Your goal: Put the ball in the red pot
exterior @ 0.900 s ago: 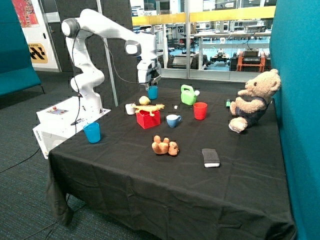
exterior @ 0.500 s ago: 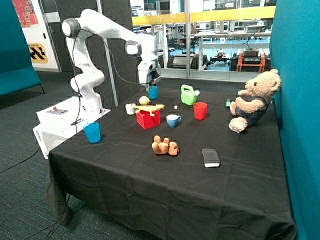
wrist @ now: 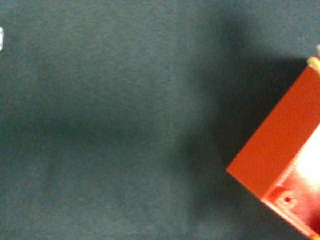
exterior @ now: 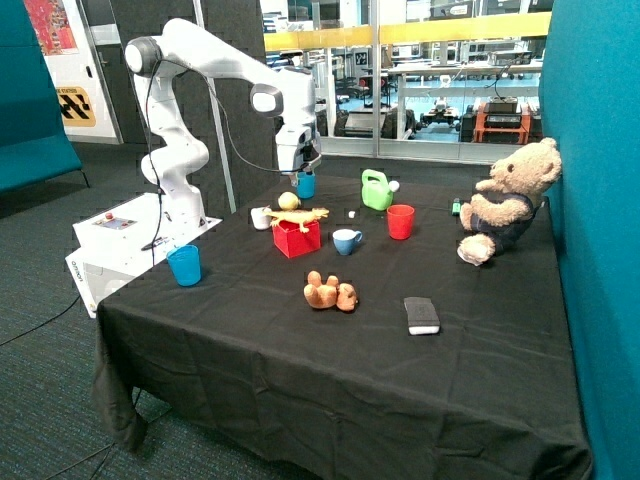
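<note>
Gripper (exterior: 299,174): held in the air above the back of the table, over bare cloth beside the pot, touching nothing. Jaw state cannot be told: the outside view shows the gripper too small, and the wrist view shows no fingers, only black cloth and a corner of the pot (wrist: 282,162).

Ball (exterior: 289,201): pale yellow, resting on the cloth just behind the pot, between the white cup (exterior: 261,217) and the pot's rear edge. It is outside the pot; the task is not done.

Pot (exterior: 297,237): red, square, upright on the black cloth (exterior: 330,350). A long yellow toy (exterior: 299,215) lies across its rim.

Blue cup (exterior: 306,184): stands behind the ball, seen below the gripper in the outside view.

Further out: a blue-and-white cup (exterior: 346,241) beside the pot; a red cup (exterior: 400,221) beyond that; a green watering can (exterior: 376,190) behind the red cup. A tan plush (exterior: 331,292) lies on the cloth nearer the front, a dark block (exterior: 421,314) beside it. A second blue cup (exterior: 184,265) stands near the table's edge by the arm's base. A teddy bear (exterior: 506,200) sits against the teal wall (exterior: 595,200).
</note>
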You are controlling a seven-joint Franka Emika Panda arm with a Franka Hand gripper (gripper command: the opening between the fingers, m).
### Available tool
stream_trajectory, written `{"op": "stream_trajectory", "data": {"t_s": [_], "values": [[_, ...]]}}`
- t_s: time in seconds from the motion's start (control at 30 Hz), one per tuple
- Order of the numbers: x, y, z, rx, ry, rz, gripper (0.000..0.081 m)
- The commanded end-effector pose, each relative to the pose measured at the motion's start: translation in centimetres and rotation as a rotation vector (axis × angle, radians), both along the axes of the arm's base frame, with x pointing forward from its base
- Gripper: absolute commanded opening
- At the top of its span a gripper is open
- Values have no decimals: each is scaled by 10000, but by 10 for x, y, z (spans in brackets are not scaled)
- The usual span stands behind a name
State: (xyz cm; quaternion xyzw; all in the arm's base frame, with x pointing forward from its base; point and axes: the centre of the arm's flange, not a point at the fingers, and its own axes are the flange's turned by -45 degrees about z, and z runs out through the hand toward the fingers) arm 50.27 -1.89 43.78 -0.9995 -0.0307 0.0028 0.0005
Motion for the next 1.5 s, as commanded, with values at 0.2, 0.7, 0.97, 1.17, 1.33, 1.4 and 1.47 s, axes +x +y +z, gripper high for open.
{"op": "stream_trajectory", "data": {"t_s": [0.2, 0.7, 0.97, 1.17, 1.33, 1.4, 1.47], "values": [[0, -40, -9, -10, -57, -482, 732], [3, -67, -26, -11, -57, -659, 726], [-1, -79, -33, -11, -57, -798, 738], [1, -82, -38, -11, -57, -744, 737], [4, -81, -43, -11, -57, -681, 736], [4, -81, -45, -11, -57, -677, 735], [4, -80, -48, -11, -57, -668, 734]]}}
